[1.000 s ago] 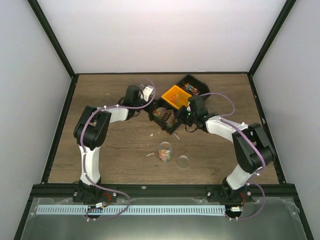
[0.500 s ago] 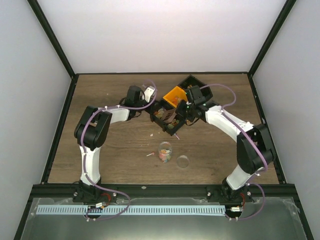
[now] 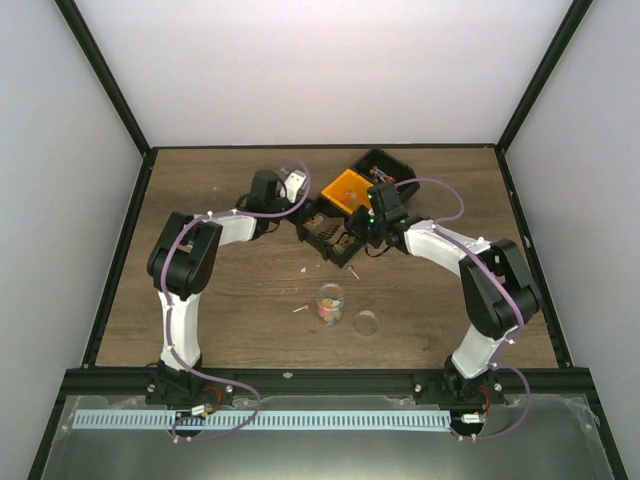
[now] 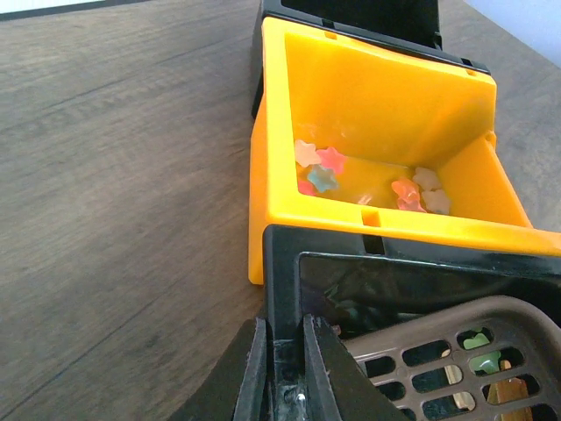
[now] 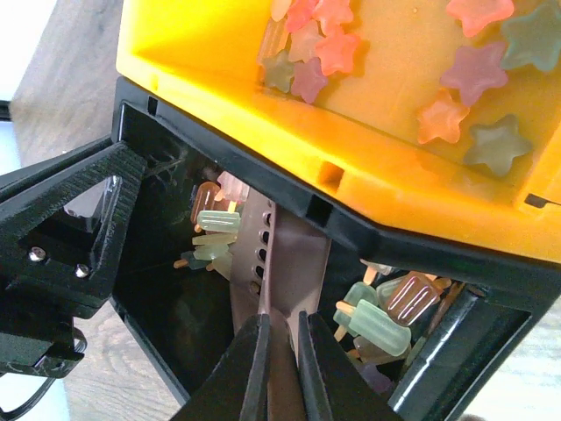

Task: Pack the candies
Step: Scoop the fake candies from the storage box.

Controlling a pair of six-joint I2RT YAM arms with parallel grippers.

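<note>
Small candies in mixed colours fill the clear cup [image 3: 330,303] near the table's front. Star-shaped candies [image 4: 320,171] lie in the orange bin [image 4: 377,96], also in the right wrist view [image 5: 329,44]. Popsicle-shaped candies [image 5: 386,329] lie in the near black bin [image 3: 322,238]. My left gripper [image 4: 285,346] is shut on that bin's wall [image 4: 285,263]. My right gripper [image 5: 282,351] is shut on the handle of a brown perforated scoop [image 5: 294,263] inside the same bin. From above, the left gripper [image 3: 300,213] is at the bin's left and the right gripper [image 3: 362,228] at its right.
A clear round lid [image 3: 366,322] lies right of the cup. A few loose candies [image 3: 300,309] lie on the wood between the bin and the cup. A second black bin [image 3: 388,168] stands behind the orange bin [image 3: 350,188]. Black frame rails border the table.
My right gripper has barely moved, staying over the near black bin. The left arm and the cup have not moved.
</note>
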